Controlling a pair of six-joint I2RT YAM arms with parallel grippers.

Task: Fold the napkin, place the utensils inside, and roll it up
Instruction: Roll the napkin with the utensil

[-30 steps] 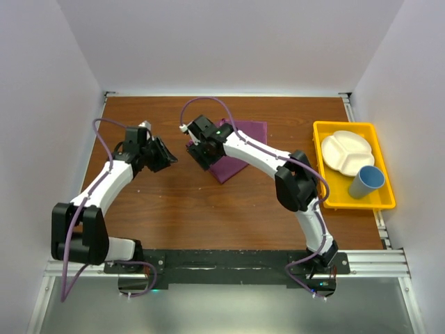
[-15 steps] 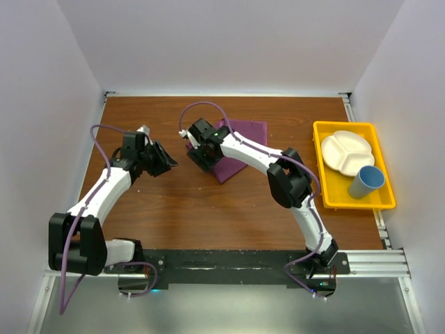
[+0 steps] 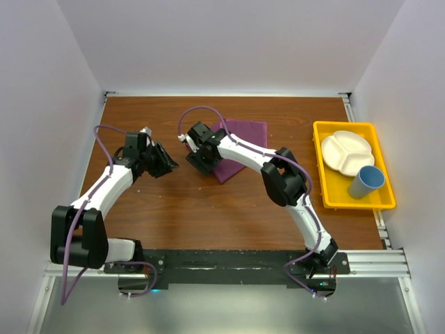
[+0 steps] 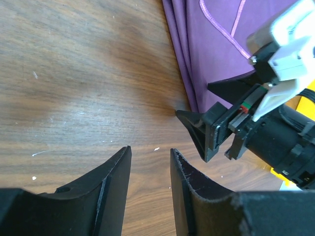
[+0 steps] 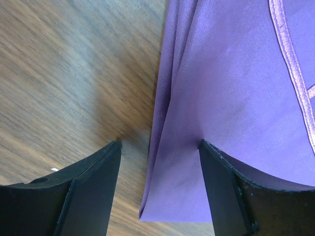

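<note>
we log right pincer (image 5: 160, 143) wide, astride folded edge of napkin (image 5: 236, 98) | left pincer (image 4: 150, 149) narrowly parted, empty; over surface (image 4: 74, 73) beside it

Even diffuse overhead light, soft shadows beneath the arms (image 3: 245, 151) on the brown wooden surface (image 3: 208, 202), pale sheen on wood in left wrist view, grain smeared in right wrist view, plum-purple cloth napkin (image 5: 236, 98) sharp
</note>
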